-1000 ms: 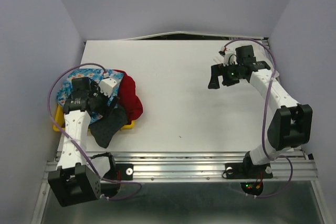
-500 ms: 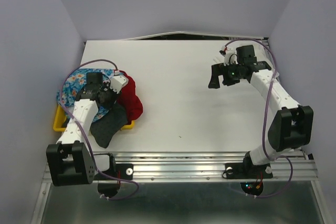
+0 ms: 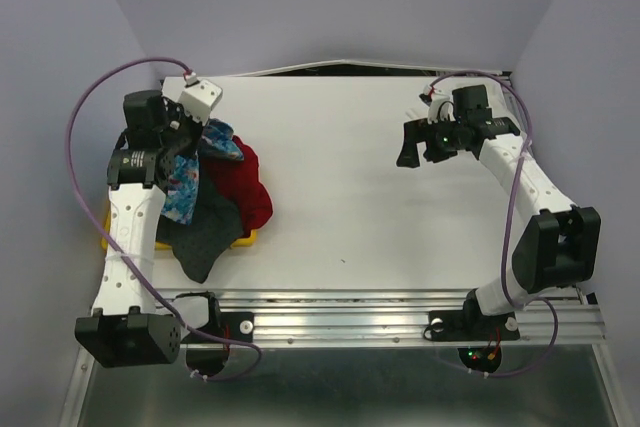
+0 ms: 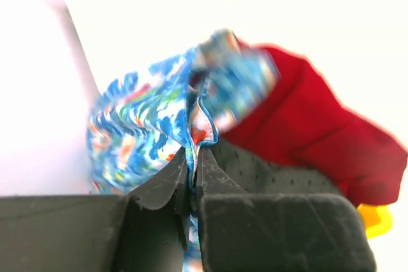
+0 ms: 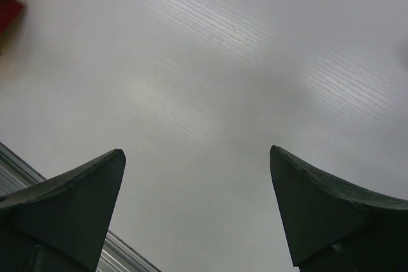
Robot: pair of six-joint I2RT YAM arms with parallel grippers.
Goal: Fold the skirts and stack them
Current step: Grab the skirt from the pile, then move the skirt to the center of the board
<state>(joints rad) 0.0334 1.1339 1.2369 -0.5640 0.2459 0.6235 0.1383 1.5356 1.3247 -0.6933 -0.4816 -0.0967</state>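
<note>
You had the left end effector clenched on a fold of the blue flowered skirt, with the jaws nearly together and the cloth pinched between them. That skirt hung from the grip, raised over the left side of the worktop. Beside and below it lay the red skirt and the grey dotted skirt, both heaped on the yellow tray. You had the right end effector released, its jaws wide apart over the worktop and well apart from the yellow tray.
</note>
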